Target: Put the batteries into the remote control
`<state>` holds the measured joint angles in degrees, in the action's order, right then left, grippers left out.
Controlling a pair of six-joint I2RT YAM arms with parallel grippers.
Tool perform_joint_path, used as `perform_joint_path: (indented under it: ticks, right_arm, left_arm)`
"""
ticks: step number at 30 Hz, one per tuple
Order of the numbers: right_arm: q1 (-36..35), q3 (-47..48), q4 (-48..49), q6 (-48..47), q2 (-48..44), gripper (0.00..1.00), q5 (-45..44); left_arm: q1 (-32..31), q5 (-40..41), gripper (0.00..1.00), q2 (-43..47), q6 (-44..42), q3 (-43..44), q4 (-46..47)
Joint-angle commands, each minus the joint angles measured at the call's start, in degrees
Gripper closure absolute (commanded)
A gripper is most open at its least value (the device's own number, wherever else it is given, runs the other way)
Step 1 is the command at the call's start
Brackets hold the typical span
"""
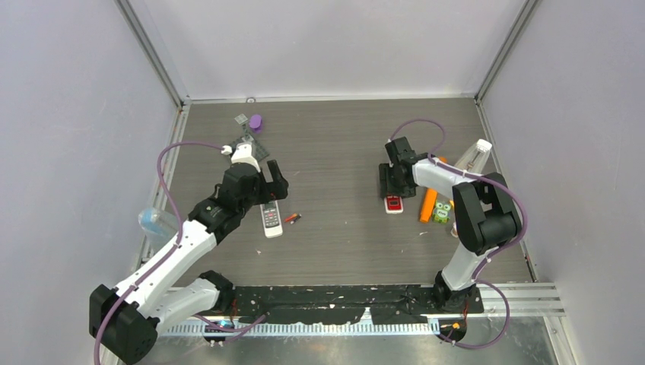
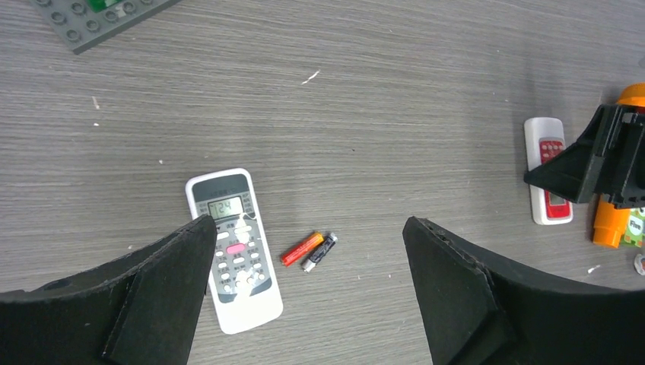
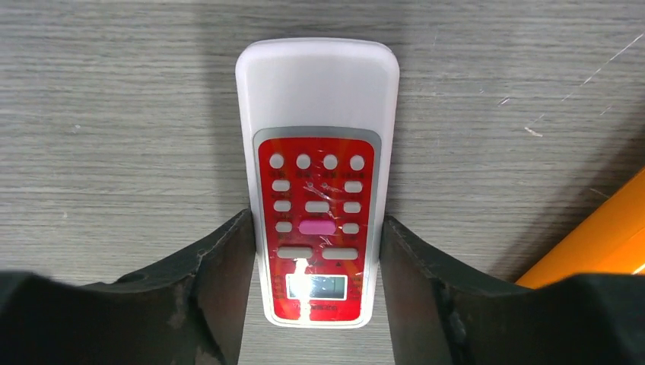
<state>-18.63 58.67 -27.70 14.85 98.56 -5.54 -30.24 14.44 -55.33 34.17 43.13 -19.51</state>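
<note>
1. Batteries first: two show, a thin red-orange battery (image 2: 302,249) and a thin dark battery with a pale tip (image 2: 320,251). They lie side by side and touching on the grey wood-grain table (image 2: 426,84), in the lower middle of the left wrist view. They are just right of a white remote control with a grey button panel (image 2: 232,251). Neither is loaded.
2. The left gripper (image 2: 309,226) hangs above that pair, its black fingers spread wide with nothing between them.
3. The right gripper (image 3: 316,220) is down at a second white remote control with a red button panel (image 3: 317,228), in the centre of the right wrist view. Its jaws stand one along each long edge, at or against the sides. Whether they press on it I cannot tell.
4. The step in hand, as I judge it, is securing a remote, with no battery picked up yet. Both remotes lie buttons up, so the battery bay is presumably underneath. The next move calls for turning one over and getting its cover off before any cell goes in.
5. Because the batteries lie flat and touching, picking one will need a narrow, well-aimed pinch that avoids nudging its neighbour or the grey-panel remote.
6. An orange plastic cylinder (image 3: 601,236) lies just right of the red-panel remote, with a small green toy figure (image 1: 442,211) beside it. Both could crowd that remote when it is flipped. A grey studded building plate (image 2: 99,19) sits at the upper left of the left wrist view, well apart.
</note>
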Motion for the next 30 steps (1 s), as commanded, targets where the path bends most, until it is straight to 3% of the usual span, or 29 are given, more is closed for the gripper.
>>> perform_joint_path:
  ticks: [1,5,9,11,12,13,16,18,25,30]
  right_arm:
    - [0.17,0.10,2.35,0.71,-1.46,0.45,3.73]
    - [0.18,-0.01,5.77,2.69,-6.23,0.55,13.00]
    - [0.15,-0.74,14.60,10.44,-13.88,0.60,28.63]
    - [0.12,-2.54,25.36,18.91,-17.08,0.61,38.17]
    - [0.10,-4.70,35.69,23.34,-18.01,0.61,43.14]
    - [-0.06,-5.67,40.57,32.75,-19.56,0.61,45.94]
    - [-1.55,-7.16,60.26,47.01,-22.09,0.62,46.10]
    - [-3.43,-5.42,64.92,51.95,-23.22,0.62,44.83]
    - [-11.50,-0.23,75.00,59.67,-23.08,0.63,42.81]
    - [-14.66,0.73,77.36,59.85,-22.74,0.62,41.67]
  left_arm:
    - [0.40,-3.60,0.06,1.27,0.79,2.02,2.67]
    - [0.36,-7.67,0.06,2.05,1.25,3.22,2.90]
    - [0.37,-13.54,0.06,3.35,1.69,4.07,4.15]
    - [0.36,-18.26,0.06,4.17,2.89,4.31,5.94]
    - [0.36,-21.64,0.06,4.53,4.16,4.43,7.41]
    - [0.36,-25.05,0.06,4.91,5.24,4.57,9.22]
    - [0.38,-34.40,0.07,5.66,8.22,4.87,18.70]
    - [0.35,-37.99,0.07,5.40,11.05,5.89,23.85]
    - [0.36,-46.44,0.06,-0.65,17.38,12.52,33.65]
    - [0.36,-53.33,0.09,-5.03,23.60,14.38,40.85]
